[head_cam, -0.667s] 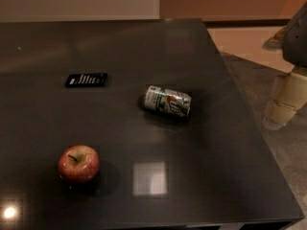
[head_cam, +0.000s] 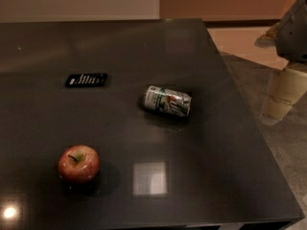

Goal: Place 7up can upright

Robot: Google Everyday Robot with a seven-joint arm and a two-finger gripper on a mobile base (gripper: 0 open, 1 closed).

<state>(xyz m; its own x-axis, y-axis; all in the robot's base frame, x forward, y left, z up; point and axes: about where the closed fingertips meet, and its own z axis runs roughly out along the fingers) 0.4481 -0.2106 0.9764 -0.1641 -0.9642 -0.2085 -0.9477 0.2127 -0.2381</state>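
A dark, glossy desk (head_cam: 230, 176) is seen filling most of the view, with its right edge running from far to near. The 7up can (head_cam: 167, 101) is found lying on its side a little right of the desk's middle. Its long axis is turned roughly left to right, with the right end slightly nearer. Its silver and green wall is shown, marked with white lettering and a small red dot. Nothing is touched by the can except the desk surface.

A flat black rectangular device (head_cam: 86, 79) is laid flat to the left of the can and somewhat farther back, well apart from it. A red apple (head_cam: 78, 164) is set upright near the left front, stem up, also well apart from the can. A pale square reflection (head_cam: 150, 178) is seen on the desk just right of the apple.

The gripper (head_cam: 274, 110) is held beyond the right edge of the desk, above the grey floor (head_cam: 288, 152), with a pale lower part hung beneath a grey housing. It is kept well apart from the can, and nothing is seen to be held in it. It is fully released.
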